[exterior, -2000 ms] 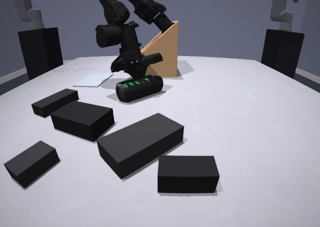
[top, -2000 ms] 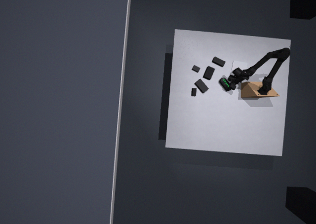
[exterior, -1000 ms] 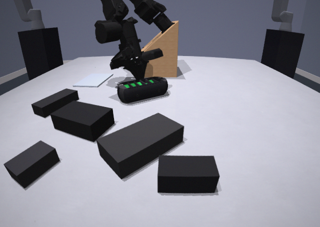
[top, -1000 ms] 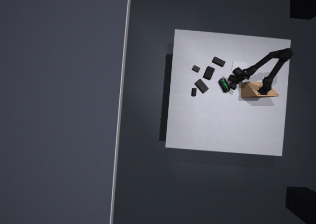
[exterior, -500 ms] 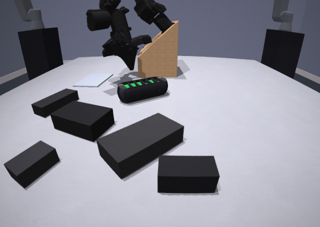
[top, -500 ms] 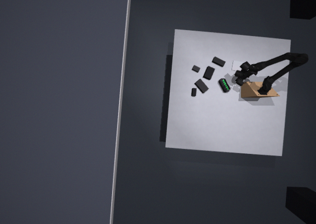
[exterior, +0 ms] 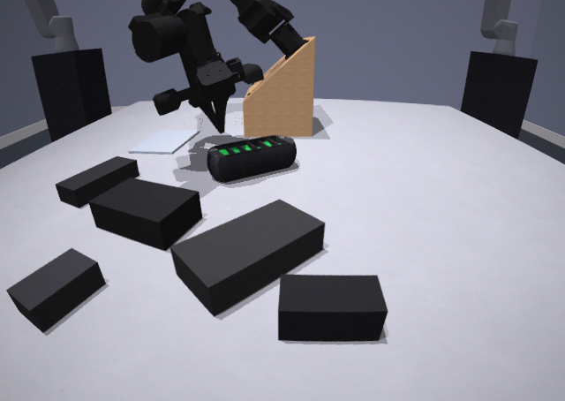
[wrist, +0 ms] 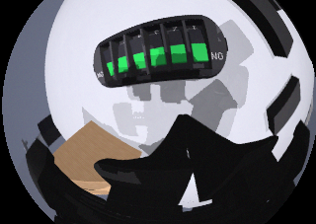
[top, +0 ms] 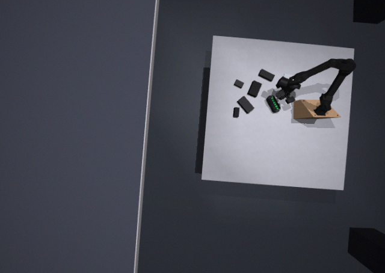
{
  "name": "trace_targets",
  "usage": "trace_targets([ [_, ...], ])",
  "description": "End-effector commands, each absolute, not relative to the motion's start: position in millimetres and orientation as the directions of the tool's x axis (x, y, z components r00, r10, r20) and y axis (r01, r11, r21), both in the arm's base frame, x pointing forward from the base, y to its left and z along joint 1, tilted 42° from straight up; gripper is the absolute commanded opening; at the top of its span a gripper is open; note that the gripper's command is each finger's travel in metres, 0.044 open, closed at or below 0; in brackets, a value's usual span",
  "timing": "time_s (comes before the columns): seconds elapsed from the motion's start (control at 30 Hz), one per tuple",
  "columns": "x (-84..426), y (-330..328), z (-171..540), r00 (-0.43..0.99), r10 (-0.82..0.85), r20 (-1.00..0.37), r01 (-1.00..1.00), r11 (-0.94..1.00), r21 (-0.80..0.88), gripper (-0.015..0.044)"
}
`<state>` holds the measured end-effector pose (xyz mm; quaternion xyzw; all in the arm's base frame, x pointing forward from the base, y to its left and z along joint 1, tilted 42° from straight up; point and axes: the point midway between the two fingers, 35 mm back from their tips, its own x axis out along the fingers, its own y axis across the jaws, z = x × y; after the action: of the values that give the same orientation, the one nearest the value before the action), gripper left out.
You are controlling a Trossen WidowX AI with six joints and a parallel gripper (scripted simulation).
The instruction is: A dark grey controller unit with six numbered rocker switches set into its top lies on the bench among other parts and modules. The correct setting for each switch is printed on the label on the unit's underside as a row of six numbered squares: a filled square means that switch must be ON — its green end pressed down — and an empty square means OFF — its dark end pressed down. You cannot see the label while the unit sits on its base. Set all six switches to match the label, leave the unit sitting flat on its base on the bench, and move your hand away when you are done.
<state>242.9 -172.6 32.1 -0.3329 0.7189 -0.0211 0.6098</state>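
The dark grey controller unit with green-ended rocker switches (top: 273, 104) (exterior: 252, 159) (wrist: 160, 51) hides its underside label — and its switch numbers are too small to read, even in the wrist view.

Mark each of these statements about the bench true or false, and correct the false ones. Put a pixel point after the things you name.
1. The controller unit (top: 273, 104) (exterior: 252, 162) (wrist: 160, 51) sits with its switches facing up. True.
2. The gripper (exterior: 222, 131) is clamped on the controller unit. False: it is shut and apart from it.
3. The arm is mounted on a wooden wedge (top: 301, 110) (exterior: 279, 109) (wrist: 94, 152). True.
4. Two dark blocks lie on the bench (top: 264, 155) (exterior: 433, 273) (wrist: 69, 51). False: there are five.
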Motion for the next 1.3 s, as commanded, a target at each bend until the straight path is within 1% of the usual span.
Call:
trace_targets([
  [0.0,286,-164,25,-0.146,-0.585,-0.798,-0.871,0.459,-0.177,0.0],
  [0.1,309,-156,19,-0.179,-0.638,-0.749,-0.97,0.241,0.027,0.0],
  [0.17,325,-148,14,-0.192,-0.676,-0.711,-0.98,0.093,0.177,0.0],
  [0.23,339,-140,9,-0.198,-0.711,-0.675,-0.949,-0.034,0.313,0.0],
  [0.37,357,-128,1,-0.194,-0.76,-0.62,-0.846,-0.19,0.498,0.0],
  [0.93,359,-127,1,-0.194,-0.764,-0.616,-0.835,-0.201,0.512,0.0],
  [1.27,360,-137,-11,-0.193,-0.763,-0.616,-0.836,-0.202,0.511,0.0],
])
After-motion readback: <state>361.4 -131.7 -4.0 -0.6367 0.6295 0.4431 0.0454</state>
